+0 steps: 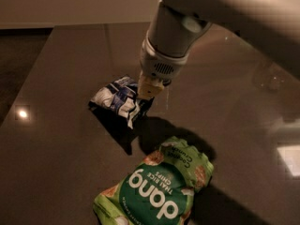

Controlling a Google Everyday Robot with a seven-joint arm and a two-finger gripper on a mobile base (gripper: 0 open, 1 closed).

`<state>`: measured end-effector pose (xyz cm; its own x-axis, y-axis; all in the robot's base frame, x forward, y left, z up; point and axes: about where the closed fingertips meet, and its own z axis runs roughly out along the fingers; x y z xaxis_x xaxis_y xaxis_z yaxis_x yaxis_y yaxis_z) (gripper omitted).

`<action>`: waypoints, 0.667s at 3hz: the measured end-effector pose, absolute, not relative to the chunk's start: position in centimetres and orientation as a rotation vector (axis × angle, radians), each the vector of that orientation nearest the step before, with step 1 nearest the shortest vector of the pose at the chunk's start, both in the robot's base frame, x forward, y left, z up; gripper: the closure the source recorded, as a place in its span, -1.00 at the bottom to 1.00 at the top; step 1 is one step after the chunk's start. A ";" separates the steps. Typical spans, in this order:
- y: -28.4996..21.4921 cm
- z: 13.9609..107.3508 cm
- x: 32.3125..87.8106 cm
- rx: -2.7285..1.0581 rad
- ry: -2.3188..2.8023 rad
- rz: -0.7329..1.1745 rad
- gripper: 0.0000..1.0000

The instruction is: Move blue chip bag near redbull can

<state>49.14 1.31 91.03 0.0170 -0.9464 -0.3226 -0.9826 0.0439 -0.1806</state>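
Up-left of the green dang bag, well apart from it: blue chip bag, crumpled, over the dark table. White arm puts the gripper at the chip bag's right end, fingers pinched closed on the foil. Chip bag's shadow lies between it and the dang bag.

Green bag lies on dark table; hand above
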 end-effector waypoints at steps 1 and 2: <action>-2.4 91.6 50.6 -1.898 2.025 0.095 1.00; -4.8 91.4 52.6 -1.886 2.054 0.070 1.00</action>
